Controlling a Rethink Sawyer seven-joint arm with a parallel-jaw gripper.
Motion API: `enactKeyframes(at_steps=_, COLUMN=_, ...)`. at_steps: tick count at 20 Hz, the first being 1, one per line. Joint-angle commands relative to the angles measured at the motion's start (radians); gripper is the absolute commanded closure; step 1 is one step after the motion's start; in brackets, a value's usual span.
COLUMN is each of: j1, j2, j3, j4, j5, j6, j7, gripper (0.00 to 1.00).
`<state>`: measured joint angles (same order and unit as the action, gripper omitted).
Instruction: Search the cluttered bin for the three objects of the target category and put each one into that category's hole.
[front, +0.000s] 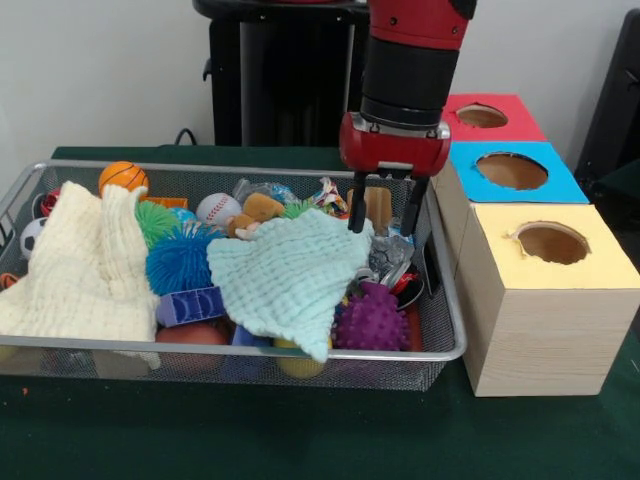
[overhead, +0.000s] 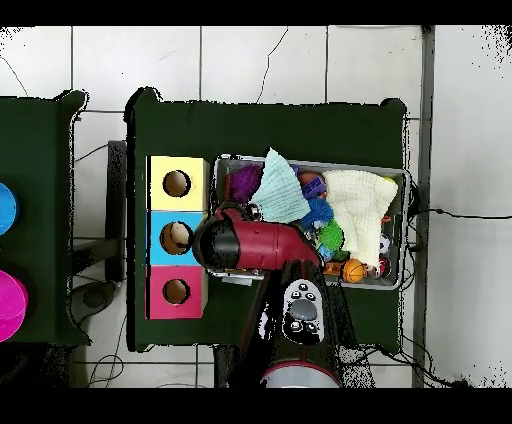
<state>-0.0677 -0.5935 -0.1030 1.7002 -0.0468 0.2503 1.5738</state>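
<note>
My gripper (front: 386, 215) hangs open over the right end of the wire bin (front: 452, 330), its fingertips just above the clutter. A tan piece (front: 379, 207) shows between the fingers; I cannot tell whether they touch it. A mint cloth (front: 290, 275) lies below and left of the gripper, covering part of the pile. Around it are a purple spiky ball (front: 372, 320), a blue spiky ball (front: 180, 258), a baseball (front: 217, 208), a small basketball (front: 123, 177) and a brown plush toy (front: 258, 212). In the overhead view the arm (overhead: 250, 245) hides the gripper.
Three boxes with round holes stand right of the bin: yellow (front: 552, 243) nearest, blue (front: 512, 170), then red (front: 480, 115). A cream cloth (front: 85, 265) covers the bin's left end. Overhead, the bin (overhead: 402, 230) lies right of the boxes (overhead: 177, 238).
</note>
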Motion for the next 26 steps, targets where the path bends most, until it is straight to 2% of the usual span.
enactKeyframes(at_steps=1, j1=0.014, j2=0.075, j3=-0.034, j4=0.031, j5=0.052, j6=-0.050, j7=0.268, gripper=0.00)
enactKeyframes(at_steps=4, j1=0.015, j2=0.083, j3=-0.029, j4=0.035, j5=0.069, j6=-0.054, j7=0.272, gripper=0.00)
enactKeyframes(at_steps=9, j1=-0.005, j2=0.078, j3=0.022, j4=0.049, j5=0.099, j6=-0.052, j7=0.264, gripper=0.00)
enactKeyframes(at_steps=20, j1=0.076, j2=-0.011, j3=-0.005, j4=0.126, j5=0.182, j6=0.000, j7=0.304, gripper=0.00)
enactKeyframes(at_steps=22, j1=0.083, j2=-0.008, j3=-0.009, j4=0.132, j5=0.195, j6=-0.008, j7=0.305, gripper=0.00)
enactKeyframes(at_steps=26, j1=0.078, j2=0.024, j3=-0.005, j4=0.161, j5=0.211, j6=-0.087, j7=0.312, gripper=0.00)
